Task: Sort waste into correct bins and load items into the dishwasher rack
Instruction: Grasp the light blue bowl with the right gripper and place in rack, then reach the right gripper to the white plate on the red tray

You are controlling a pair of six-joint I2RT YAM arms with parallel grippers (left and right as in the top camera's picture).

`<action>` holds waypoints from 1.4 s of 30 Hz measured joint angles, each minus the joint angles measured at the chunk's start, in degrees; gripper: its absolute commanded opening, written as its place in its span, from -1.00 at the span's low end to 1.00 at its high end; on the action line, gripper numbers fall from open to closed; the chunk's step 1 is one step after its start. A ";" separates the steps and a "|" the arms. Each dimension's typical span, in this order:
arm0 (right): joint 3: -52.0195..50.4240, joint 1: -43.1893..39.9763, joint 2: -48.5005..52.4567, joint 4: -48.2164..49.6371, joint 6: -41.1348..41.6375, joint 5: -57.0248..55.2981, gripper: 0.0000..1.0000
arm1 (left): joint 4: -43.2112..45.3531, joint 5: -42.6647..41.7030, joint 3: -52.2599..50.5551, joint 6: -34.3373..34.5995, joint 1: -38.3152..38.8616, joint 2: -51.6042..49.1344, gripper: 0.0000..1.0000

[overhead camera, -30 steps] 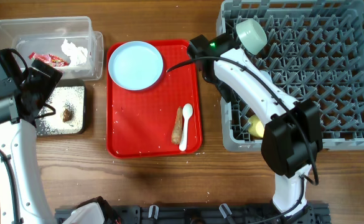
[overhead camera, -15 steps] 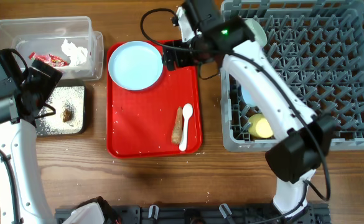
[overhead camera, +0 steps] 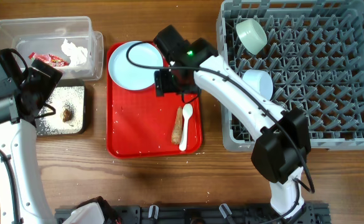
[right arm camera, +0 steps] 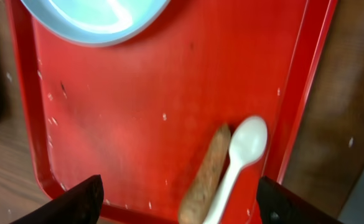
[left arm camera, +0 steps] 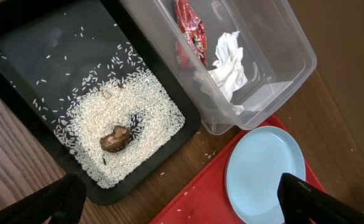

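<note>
The pale blue plate lies at the top of the red serving tray, partly under my right arm. The white spoon and carrot-like stick lie side by side on the tray's right. My right gripper hovers open above them, as its wrist view shows: spoon, stick, gripper. Two pale bowls sit in the grey rack. The yellow cup is hidden. My left gripper is open and empty over the bins.
The clear tub holds the red wrapper and white tissue. The black tray below it holds rice and the brown scrap. A few rice grains lie on the red tray.
My right arm has swung left from the rack to above the red tray, over the spoon and stick. A second bowl now shows in the rack. The left arm has not moved.
</note>
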State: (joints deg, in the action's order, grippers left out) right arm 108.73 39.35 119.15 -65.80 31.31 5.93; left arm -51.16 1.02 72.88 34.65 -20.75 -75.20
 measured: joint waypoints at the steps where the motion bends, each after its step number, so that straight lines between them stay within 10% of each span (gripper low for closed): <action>1: -0.02 0.59 0.00 -1.29 -0.04 0.00 0.62 | 0.00 0.00 0.00 0.00 0.00 0.00 1.00; 24: -0.61 0.20 13.20 30.36 0.22 -5.70 0.39 | 0.00 0.00 0.00 0.02 0.00 0.00 1.00; 31: -0.59 -3.96 18.29 36.37 2.10 -7.32 -0.02 | 0.00 0.00 0.00 0.02 0.00 0.00 1.00; 42: 4.28 -4.07 18.51 13.38 3.15 -10.05 -0.61 | 0.00 0.00 0.00 0.00 0.00 0.00 1.00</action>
State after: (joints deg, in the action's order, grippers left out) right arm 113.01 35.29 137.67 -52.42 34.46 -4.12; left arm -51.16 1.02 72.88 34.65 -20.75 -75.20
